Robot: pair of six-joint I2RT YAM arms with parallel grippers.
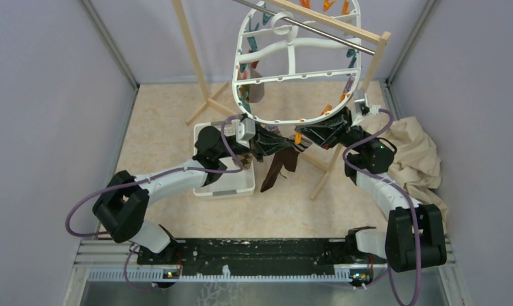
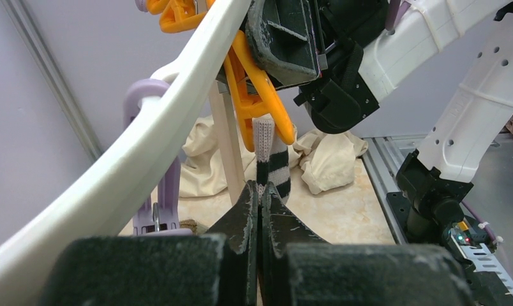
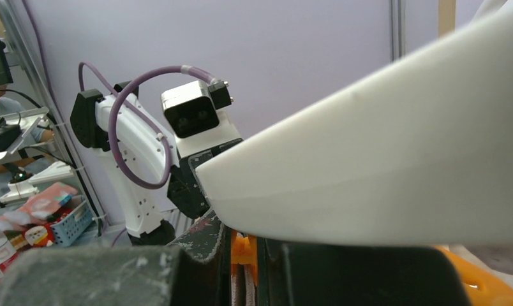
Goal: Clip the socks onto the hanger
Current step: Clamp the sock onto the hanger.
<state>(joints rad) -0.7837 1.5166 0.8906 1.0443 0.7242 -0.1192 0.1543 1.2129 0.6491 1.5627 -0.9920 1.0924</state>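
The white oval hanger [image 1: 286,76] hangs from a metal bar, and its rim [image 2: 145,146] [image 3: 394,159] crosses both wrist views. My left gripper [image 1: 268,136] [image 2: 261,189] is shut on a sock's striped cuff [image 2: 272,167]. The cuff's pale top end reaches up between the prongs of an orange peg [image 2: 260,95] under the near rim. The sock's dark brown body [image 1: 278,169] dangles below. My right gripper [image 1: 309,135] [image 3: 243,237] is shut on that orange peg [image 3: 241,250], squeezing it. Another brown sock [image 1: 256,90] hangs at the hanger's left side.
A white bin [image 1: 231,186] sits under my left arm. A crumpled beige cloth [image 1: 415,159] lies at the right wall. The wooden rack's legs [image 1: 201,105] spread over the floor. A purple peg [image 2: 157,191] hangs from the rim left of my fingers.
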